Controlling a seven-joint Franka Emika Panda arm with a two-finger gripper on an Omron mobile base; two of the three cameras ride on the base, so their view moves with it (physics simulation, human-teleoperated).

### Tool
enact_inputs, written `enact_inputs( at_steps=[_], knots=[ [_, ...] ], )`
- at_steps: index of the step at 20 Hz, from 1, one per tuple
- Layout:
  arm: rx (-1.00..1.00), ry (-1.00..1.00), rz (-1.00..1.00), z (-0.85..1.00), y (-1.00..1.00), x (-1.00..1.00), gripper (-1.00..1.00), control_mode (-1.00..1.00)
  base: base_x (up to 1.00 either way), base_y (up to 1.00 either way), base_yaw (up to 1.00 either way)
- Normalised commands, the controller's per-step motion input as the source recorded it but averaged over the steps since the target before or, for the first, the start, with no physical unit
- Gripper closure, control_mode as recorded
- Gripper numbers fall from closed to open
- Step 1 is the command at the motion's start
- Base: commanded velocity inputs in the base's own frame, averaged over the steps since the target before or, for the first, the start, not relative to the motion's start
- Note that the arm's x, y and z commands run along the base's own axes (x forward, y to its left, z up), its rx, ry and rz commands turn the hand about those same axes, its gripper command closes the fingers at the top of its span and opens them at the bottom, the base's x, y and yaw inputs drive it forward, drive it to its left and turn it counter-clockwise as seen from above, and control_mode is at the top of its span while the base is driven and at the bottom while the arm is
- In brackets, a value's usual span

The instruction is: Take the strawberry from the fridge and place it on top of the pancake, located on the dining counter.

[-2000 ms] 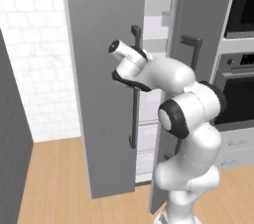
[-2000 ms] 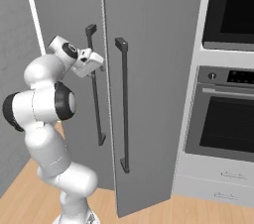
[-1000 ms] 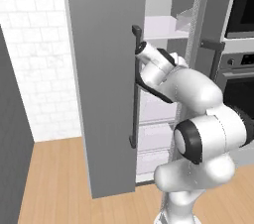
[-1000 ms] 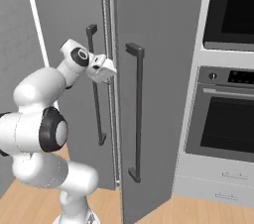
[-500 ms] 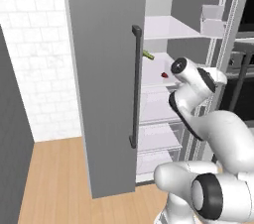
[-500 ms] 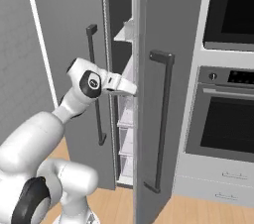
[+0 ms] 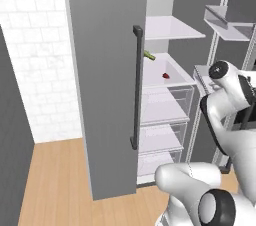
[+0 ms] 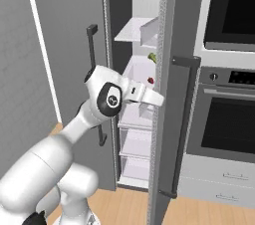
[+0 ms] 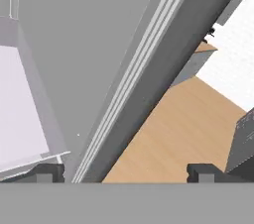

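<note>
Here the fridge stands with its right door swung open. The gripper, fingers spread wide and holding nothing, sits at that door's inner edge. Beyond it, the strawberry lies on a white shelf, near a small green vegetable piece.

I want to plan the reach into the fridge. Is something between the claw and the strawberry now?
No. The claw sits at the edge of the right door, which is swung open beside it. The strawberry lies on a white shelf deeper inside. No object blocks it.
</note>
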Motion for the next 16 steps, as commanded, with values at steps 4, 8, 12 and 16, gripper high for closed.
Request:
enact_inputs(
  at_steps=[4, 8, 12, 16],
  knots=[
    [0.01, -0.01, -0.15, 0.49, -0.53, -0.05, -1.00, -1.00, 0.00, 0.00, 0.00],
    [0.00, -0.07, -0.13, 0.28, -0.52, 0.00, -1.00, -1.00, 0.00, 0.00, 0.00],
    [0.00, -0.09, -0.11, 0.11, -0.61, 0.00, -1.00, -1.00, 0.00, 0.00, 0.00],
    [0.00, -0.15, -0.06, 0.01, -0.61, 0.00, -1.00, -1.00, 0.00, 0.00, 0.00]
  ],
)
